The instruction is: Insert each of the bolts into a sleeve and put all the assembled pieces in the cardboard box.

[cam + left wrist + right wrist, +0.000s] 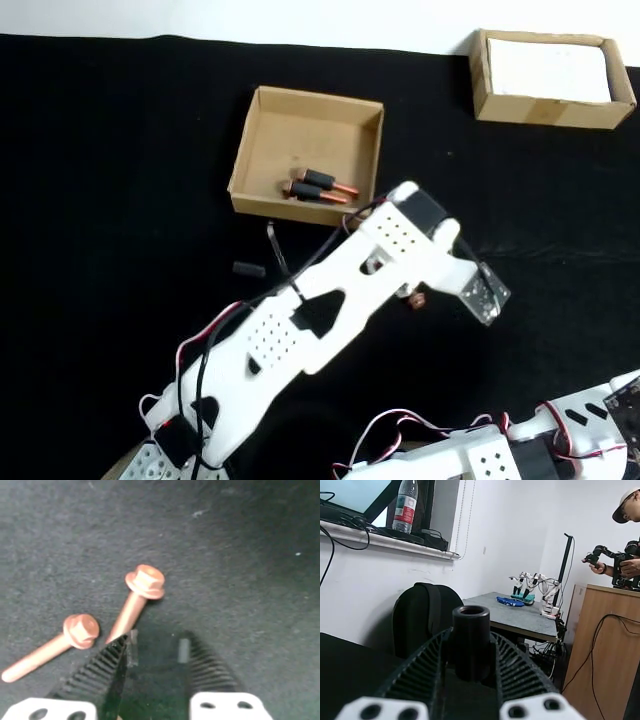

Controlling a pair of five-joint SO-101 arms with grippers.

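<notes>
Two copper bolts lie on the black cloth: one [137, 600] with its shaft end beside a finger of my left gripper [155, 647], the other [50, 647] a little apart. The left gripper is open, low over the cloth, with nothing between its fingers. In the high view it [445, 285] hangs just right of the cardboard box [262, 140], with a bolt [415, 298] peeking out below it. Two assembled pieces [318, 186] lie inside the box. My right gripper [471, 636] is shut on a black sleeve [470, 645], held upright with its open end up.
A loose black sleeve [249, 269] lies on the cloth below the box. A second cardboard box [545, 108] with a white filling stands at the back right. The right arm [560, 430] sits at the front right edge.
</notes>
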